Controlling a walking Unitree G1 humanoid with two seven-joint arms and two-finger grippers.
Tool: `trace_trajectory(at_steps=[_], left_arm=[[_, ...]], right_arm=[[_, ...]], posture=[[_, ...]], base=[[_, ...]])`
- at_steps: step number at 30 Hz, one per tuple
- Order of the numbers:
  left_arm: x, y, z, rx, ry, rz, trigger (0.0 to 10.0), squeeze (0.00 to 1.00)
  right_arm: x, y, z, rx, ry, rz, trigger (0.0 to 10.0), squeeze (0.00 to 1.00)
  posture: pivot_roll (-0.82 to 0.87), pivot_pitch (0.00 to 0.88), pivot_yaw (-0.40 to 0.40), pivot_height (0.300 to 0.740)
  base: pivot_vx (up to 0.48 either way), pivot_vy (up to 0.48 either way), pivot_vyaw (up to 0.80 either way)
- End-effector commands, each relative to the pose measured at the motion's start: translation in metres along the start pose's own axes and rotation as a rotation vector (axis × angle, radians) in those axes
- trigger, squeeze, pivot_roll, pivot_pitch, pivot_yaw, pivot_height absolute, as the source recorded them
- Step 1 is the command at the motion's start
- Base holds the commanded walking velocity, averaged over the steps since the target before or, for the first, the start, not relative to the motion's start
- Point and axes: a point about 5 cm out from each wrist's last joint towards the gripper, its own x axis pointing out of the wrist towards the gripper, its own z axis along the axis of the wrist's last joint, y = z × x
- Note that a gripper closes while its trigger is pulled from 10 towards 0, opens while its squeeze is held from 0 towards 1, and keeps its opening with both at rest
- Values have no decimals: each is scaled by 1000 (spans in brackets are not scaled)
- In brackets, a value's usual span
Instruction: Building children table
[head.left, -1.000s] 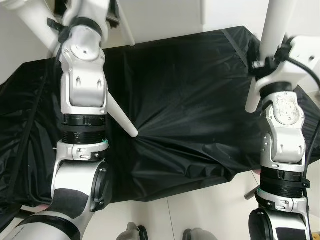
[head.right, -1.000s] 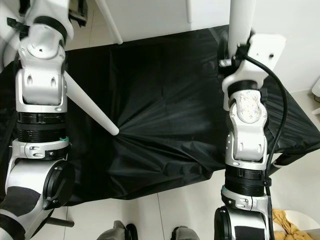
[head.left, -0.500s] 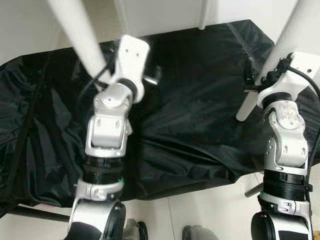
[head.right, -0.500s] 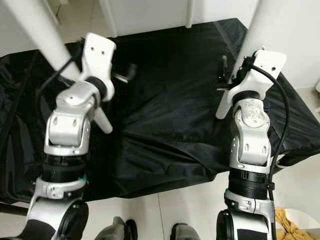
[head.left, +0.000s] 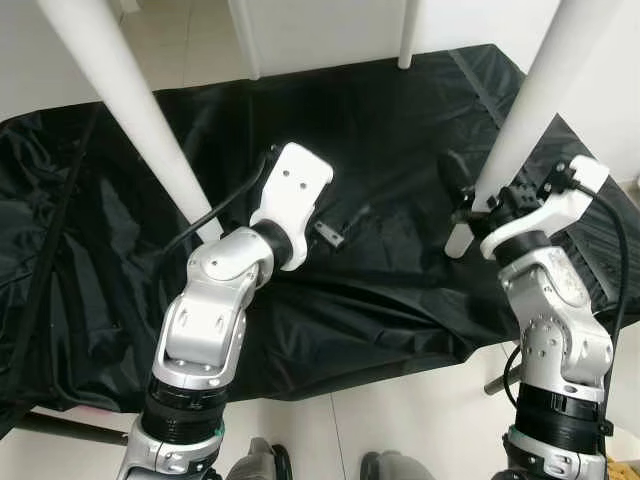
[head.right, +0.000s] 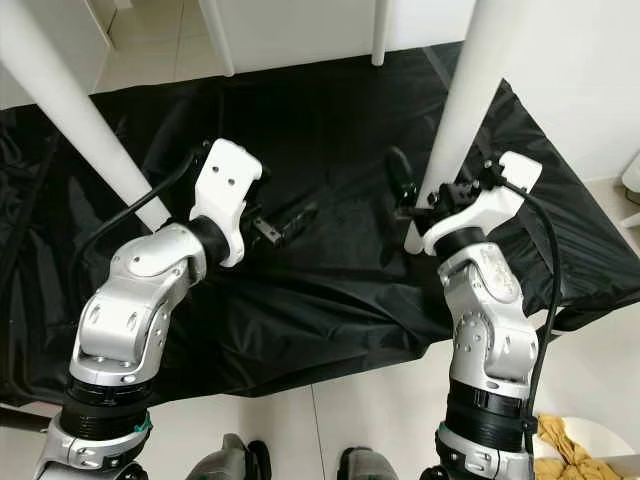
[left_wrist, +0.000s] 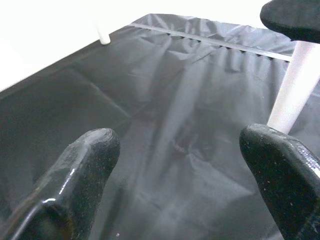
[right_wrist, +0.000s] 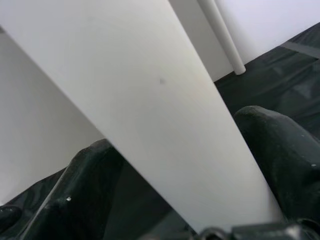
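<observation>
Four round, tapered white table legs stood over a crinkled black plastic sheet (head.left: 380, 130) that covered a raised table top. The near right leg (head.left: 530, 110) rose steeply between the two black fingers of the right tool (head.left: 478, 205), which stood open around it low down, just above its narrow foot. In the right wrist view the leg (right_wrist: 150, 110) passed straight through the gap, with the fingers spread wide on each side, so the right tool appeared open around it.

The left tool (head.right: 290, 220) hung free beyond the left wrist, its fingers pointing toward the right tool and well apart from it. The left wrist view showed its fingers (left_wrist: 85, 165) spread wide with nothing held, over bare sheet. The near left leg (head.left: 130, 120) slanted down behind the left forearm, apart from the left tool. Two further legs (head.left: 245, 40) stood at the far edge of the sheet, beyond both tools.

Judged from this, the main risk lay in the open right tool low around the leg. The leg was smooth and tapered, so it could slide through the fingers. With the right tool open around it near the foot, any sideways pull could lever the whole frame and tip it, or strain the leg's joint above, which was out of view. The loose, slippery sheet could let a foot skid. The empty left tool, if swung toward the near left leg, could knock it.
</observation>
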Motion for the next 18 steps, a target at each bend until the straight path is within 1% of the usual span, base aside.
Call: trace_trajectory(at_steps=[1, 4, 6, 8, 9, 12, 16, 18], left_arm=[[-6, -3, -6, 20, 8, -30, 10000, 0], [-9, -5, -11, 32, 16, -40, 10000, 0], [-14, -6, -15, 43, 16, -51, 10000, 0], [-15, -6, -15, 48, 14, -52, 10000, 0], [-17, -5, -16, 31, 13, -48, 10000, 0], [-19, -3, -18, 15, 18, -43, 10000, 0], [-20, -1, -20, 16, 24, -27, 10000, 0], [-21, 1, -21, 19, 22, -21, 10000, 0]], right_arm=[[-5, 8, -6, 30, -4, 56, 10000, 0], [-9, 7, -7, 29, -16, 52, 10000, 0], [-15, -1, -10, 44, -45, -3, 10000, 0], [-16, -3, -10, 48, -52, -19, 10000, 0], [-18, -4, -10, 56, -66, -26, 10000, 0], [-22, -3, -7, 82, -96, -37, 10000, 0], [-25, -3, -2, 63, -120, -51, 10000, 0], [-29, 4, 5, 58, -152, -32, 10000, 0]], posture=[[-28, 126, 59, 740], [-26, 125, 60, 740], [-26, 124, 65, 740], [-26, 124, 66, 740], [-28, 124, 72, 740], [-27, 122, 76, 740], [-30, 120, 83, 740], [-34, 118, 94, 740]], base=[[0, 0, 0], [0, 0, 0], [0, 0, 0], [0, 0, 0], [0, 0, 0], [0, 0, 0], [0, 0, 0], [0, 0, 0]])
